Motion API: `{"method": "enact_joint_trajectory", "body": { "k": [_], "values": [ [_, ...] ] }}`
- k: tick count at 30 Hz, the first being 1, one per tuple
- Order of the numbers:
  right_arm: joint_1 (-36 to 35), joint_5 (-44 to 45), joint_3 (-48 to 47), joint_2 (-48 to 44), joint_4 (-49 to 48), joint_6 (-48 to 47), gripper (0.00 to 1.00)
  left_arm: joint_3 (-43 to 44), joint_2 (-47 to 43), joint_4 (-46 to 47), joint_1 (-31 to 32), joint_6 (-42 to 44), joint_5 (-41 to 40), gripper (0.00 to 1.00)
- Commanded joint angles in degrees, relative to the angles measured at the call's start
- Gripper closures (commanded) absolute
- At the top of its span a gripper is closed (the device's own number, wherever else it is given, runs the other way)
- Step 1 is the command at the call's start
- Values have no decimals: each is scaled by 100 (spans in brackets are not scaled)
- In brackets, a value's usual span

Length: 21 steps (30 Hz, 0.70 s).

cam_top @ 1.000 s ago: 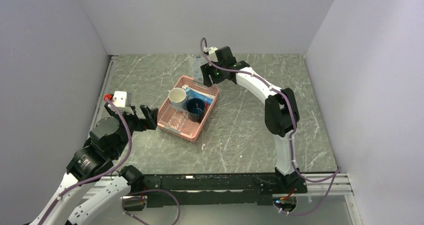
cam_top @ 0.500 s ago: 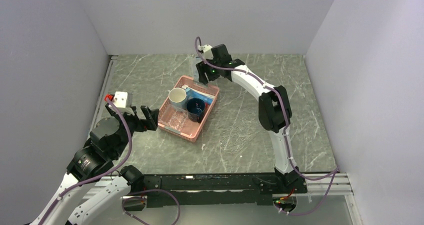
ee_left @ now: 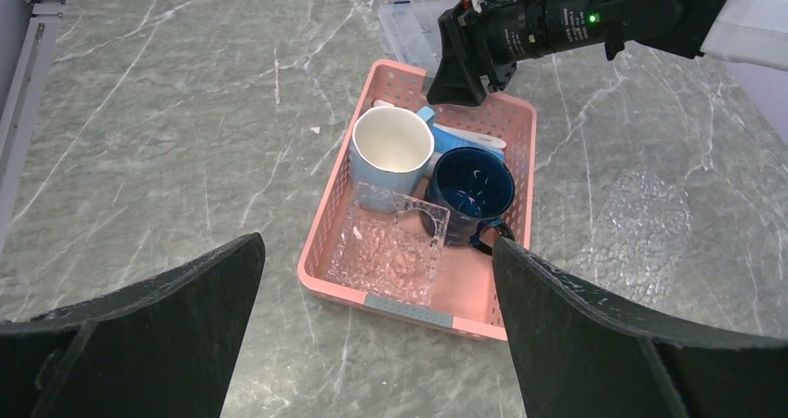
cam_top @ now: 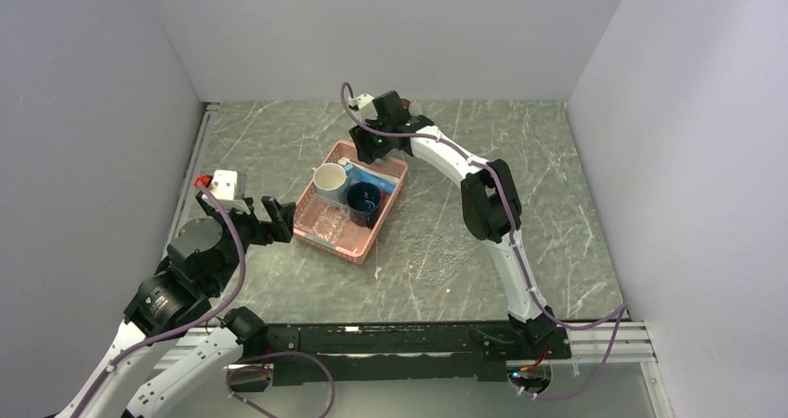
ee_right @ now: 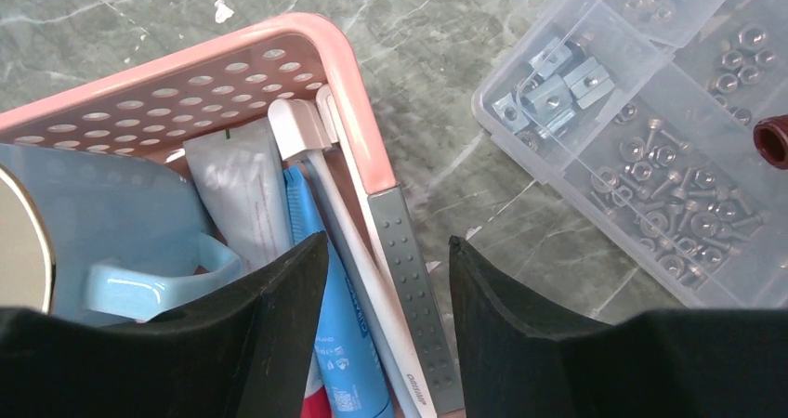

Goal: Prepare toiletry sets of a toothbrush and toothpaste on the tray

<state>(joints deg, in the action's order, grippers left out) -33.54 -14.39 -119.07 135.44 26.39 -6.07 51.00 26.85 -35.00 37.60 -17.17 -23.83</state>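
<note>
A pink basket (cam_top: 328,248) is seen at the middle of a grey marbled table (cam_top: 465,241). In it a white mug (cam_top: 328,180) and a dark blue mug (cam_top: 363,201) are set side by side, with the toothpaste (cam_top: 375,174) laid behind them and the tray (cam_top: 325,221) placed in front. The right gripper (cam_top: 365,150) is held over the basket's far corner; its jaws stand open, but whether they are moving cannot be made out. The left gripper (cam_top: 283,219) is held just beside the basket's left edge, jaws spread wide.
</note>
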Motion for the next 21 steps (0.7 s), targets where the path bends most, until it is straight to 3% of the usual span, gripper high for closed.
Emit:
{"method": "enact_joint_trajectory", "body": {
  "k": [1,13,21],
  "values": [
    [-33,231,-170,-55,-58,-198,50,11,9,120,18,106,9,1],
    [-81,510,166,-223,-87,-272,66,15,52,108,16,108,25,1],
    [-100,689,529,-463,-204,-186,85,8,81,99,16,115,-14,1]
  ]
}}
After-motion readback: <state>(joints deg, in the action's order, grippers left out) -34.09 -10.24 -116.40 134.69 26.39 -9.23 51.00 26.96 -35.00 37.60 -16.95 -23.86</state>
